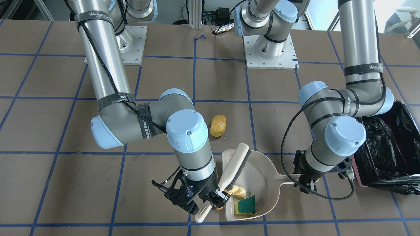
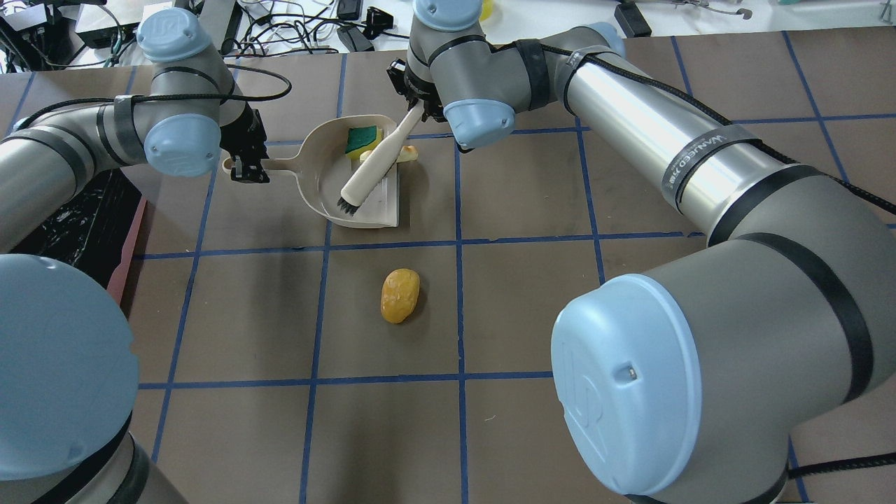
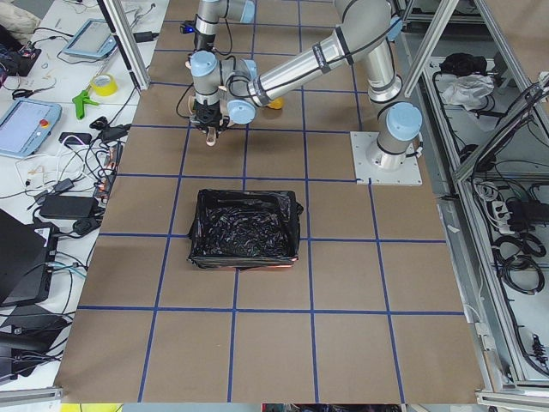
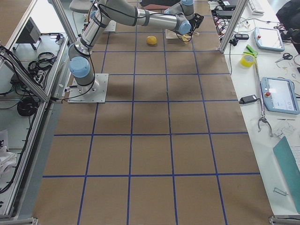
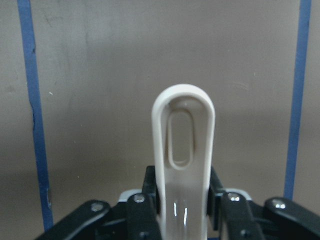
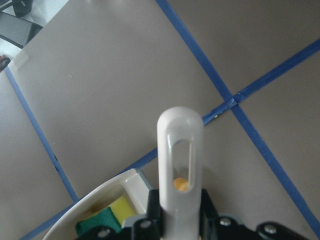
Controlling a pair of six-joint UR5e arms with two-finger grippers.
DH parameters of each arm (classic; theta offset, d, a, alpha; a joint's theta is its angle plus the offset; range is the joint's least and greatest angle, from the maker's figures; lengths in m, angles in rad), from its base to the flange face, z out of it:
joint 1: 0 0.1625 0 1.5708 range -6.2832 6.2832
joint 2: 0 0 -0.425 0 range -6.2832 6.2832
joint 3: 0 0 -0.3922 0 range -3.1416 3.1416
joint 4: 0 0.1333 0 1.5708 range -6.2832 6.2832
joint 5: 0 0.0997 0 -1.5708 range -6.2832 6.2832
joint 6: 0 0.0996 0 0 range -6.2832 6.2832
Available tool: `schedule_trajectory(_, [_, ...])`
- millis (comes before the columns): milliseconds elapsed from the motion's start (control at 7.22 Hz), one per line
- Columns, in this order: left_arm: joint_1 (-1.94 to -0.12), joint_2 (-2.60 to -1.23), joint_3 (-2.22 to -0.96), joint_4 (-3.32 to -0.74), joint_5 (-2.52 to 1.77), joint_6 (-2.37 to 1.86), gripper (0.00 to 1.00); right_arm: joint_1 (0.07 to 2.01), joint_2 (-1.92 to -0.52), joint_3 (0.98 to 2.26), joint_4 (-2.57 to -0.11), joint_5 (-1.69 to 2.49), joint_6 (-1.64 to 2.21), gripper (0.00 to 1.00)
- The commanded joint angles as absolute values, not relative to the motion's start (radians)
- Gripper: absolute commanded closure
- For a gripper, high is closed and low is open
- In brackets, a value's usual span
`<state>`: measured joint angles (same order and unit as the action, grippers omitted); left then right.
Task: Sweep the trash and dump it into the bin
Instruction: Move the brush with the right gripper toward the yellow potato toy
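Note:
My left gripper [image 1: 306,183] [image 2: 246,166] is shut on the handle [image 5: 183,150] of the beige dustpan [image 1: 262,173] [image 2: 318,185], which is held up off the table. My right gripper [image 1: 216,196] [image 2: 413,98] is shut on the handle [image 6: 180,150] of the beige brush [image 1: 233,170] [image 2: 374,168], whose bristles rest in the pan. The green-and-yellow sponge piece [image 1: 246,205] [image 2: 362,138] lies in the pan. The croissant [image 1: 238,190] [image 2: 408,152] sits at the pan's open edge beside the brush. The bread roll [image 1: 218,125] [image 2: 400,295] lies alone on the table, apart from the pan.
The pink bin with its black bag [image 1: 387,147] [image 3: 244,227] stands just beyond the left arm, at the table's left end. Both arm bases [image 1: 270,52] are bolted at the robot's side. Blue tape lines grid the brown table.

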<state>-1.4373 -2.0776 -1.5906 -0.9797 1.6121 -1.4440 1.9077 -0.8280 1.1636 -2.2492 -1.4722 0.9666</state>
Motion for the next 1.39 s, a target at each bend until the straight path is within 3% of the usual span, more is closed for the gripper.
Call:
schedule_trajectory(0, [-1.411, -2.062, -1.601, -0.997, 1.612, -1.442, 1.00, 1.910, -0.870, 1.169, -2.133, -1.470, 0.954, 1.00])
schedule_trajectory(693, [-1.379, -1.994, -1.689, -1.002, 1.612, -1.388, 1.00, 1.885, -0.922, 1.190, -2.004, -1.483, 0.852, 1.00])
schedule_trajectory(1247, [-1.331, -1.927, -1.801, -0.991, 1.612, -1.318, 1.00, 1.848, -1.028, 1.424, -2.130, -1.519, 0.788, 1.00])
